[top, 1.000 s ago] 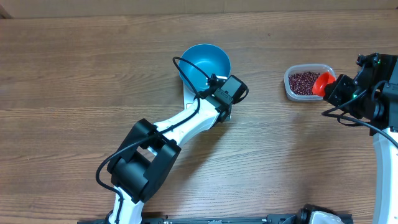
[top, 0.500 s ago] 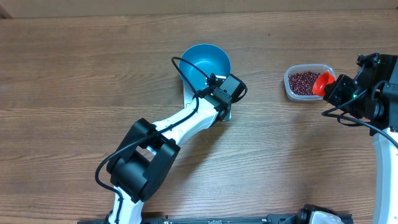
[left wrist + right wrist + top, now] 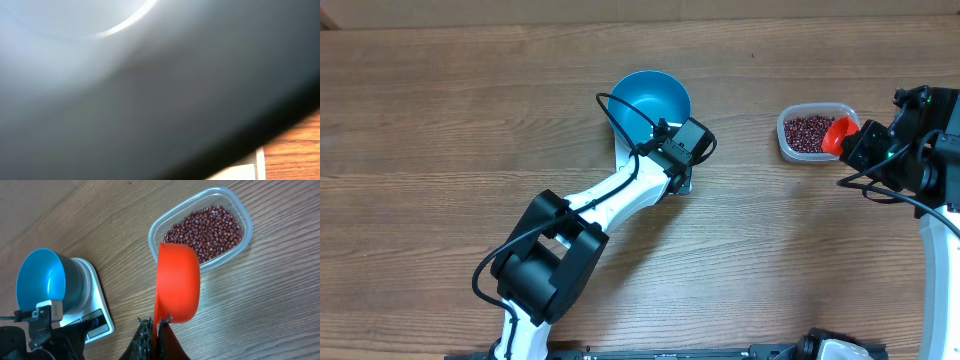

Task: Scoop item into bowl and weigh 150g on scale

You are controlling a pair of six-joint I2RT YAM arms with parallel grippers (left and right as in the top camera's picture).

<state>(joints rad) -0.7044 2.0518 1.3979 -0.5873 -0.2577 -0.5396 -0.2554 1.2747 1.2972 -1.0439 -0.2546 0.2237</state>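
Almost nothing has changed in the last second: the left gripper point(image 3: 672, 142) has only nudged at the blue bowl's point(image 3: 650, 98) 5 o'clock side, claw narrow, and whether it pinches the wall I cannot tell. The bowl sits empty on the white scale point(image 3: 98, 306). At the bowl's 3 o'clock, the right gripper point(image 3: 156, 339) clamps the red scoop point(image 3: 177, 285) by its handle, poised at the clear tub's point(image 3: 243, 211) rim. The beans point(image 3: 210, 229) all lie in the tub, so weighing has likely not begun.
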